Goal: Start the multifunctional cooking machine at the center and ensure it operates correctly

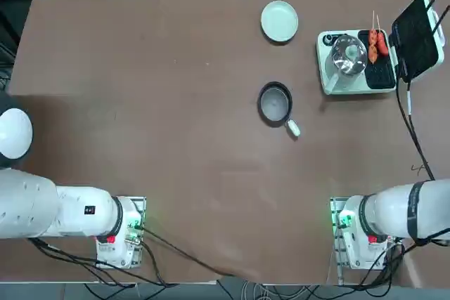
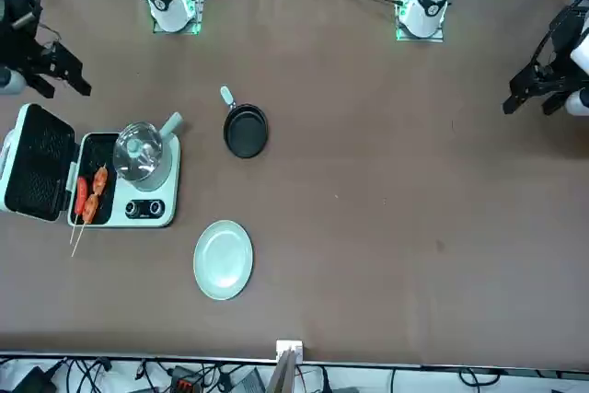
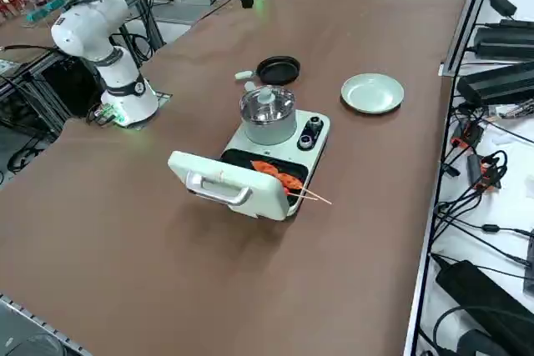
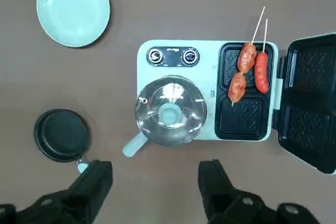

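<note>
- Top view: one multifunctional cooking machine (image 1: 355,62) is seen toward the table's far right, with its black lid (image 1: 417,38) folded open to the right. One pale green plate (image 1: 279,20) lies to its left, and one small dark frying pan (image 1: 275,102) with a white handle lies nearer the arms. A black cord (image 1: 413,135) of the right arm runs past the machine.
- Front view: one glass-lidded pot (image 2: 139,152) is seated on the machine, two dark knobs (image 2: 144,209) are counted on its front panel, and two skewers of red sausages (image 2: 89,195) are laid on the grill plate (image 2: 97,192).
- Right side view: the opened lid is shown with a single pale handle (image 3: 219,188); the plate and the pan are close to the machine.
- Right wrist view: the right gripper (image 4: 155,182) is held above the table with its two fingers spread wide and nothing between them. A short line of print sits between the knobs but cannot be read. The pot's handle (image 4: 135,144) points toward the gripper.
</note>
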